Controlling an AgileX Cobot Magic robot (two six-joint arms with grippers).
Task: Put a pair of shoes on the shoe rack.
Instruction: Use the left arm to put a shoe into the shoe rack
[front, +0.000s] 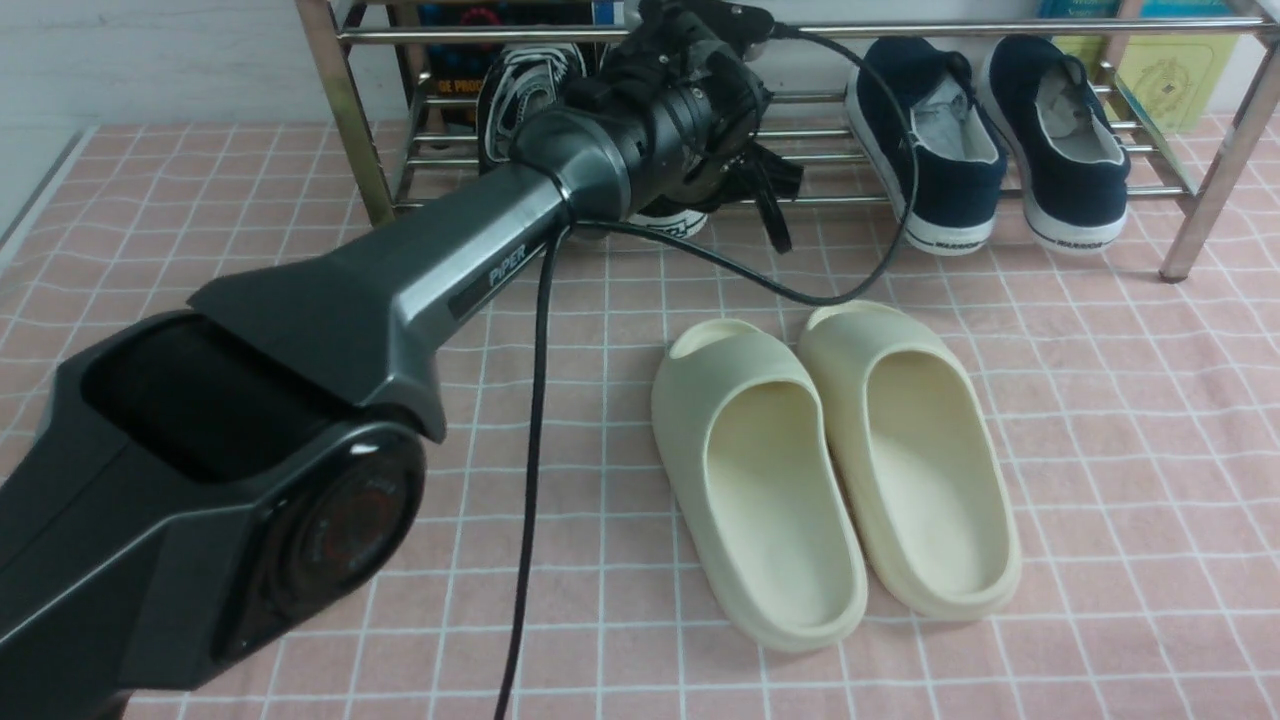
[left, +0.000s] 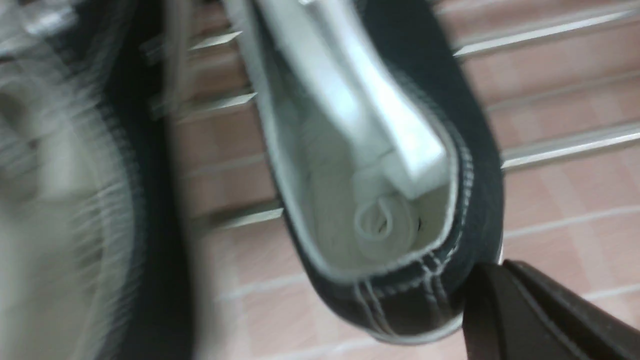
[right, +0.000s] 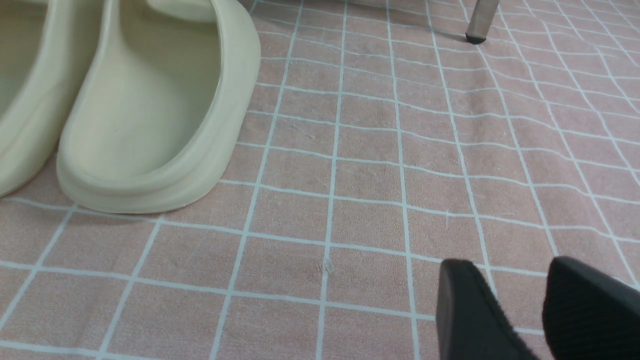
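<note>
I judge it nearly done: both sneakers (left: 395, 300) are at the shoe rack's (front: 350, 120) rods, left gripper (left: 500, 305) shut beside 1, hold unclear, right gripper (right: 520, 305) open, empty.

The left arm (front: 400, 300) stretches far forward. The left hand (front: 725, 185) is apparently closed, though its wrist view is blurred. The right hand (right: 515, 300) hovers low with its fingers apart.
</note>
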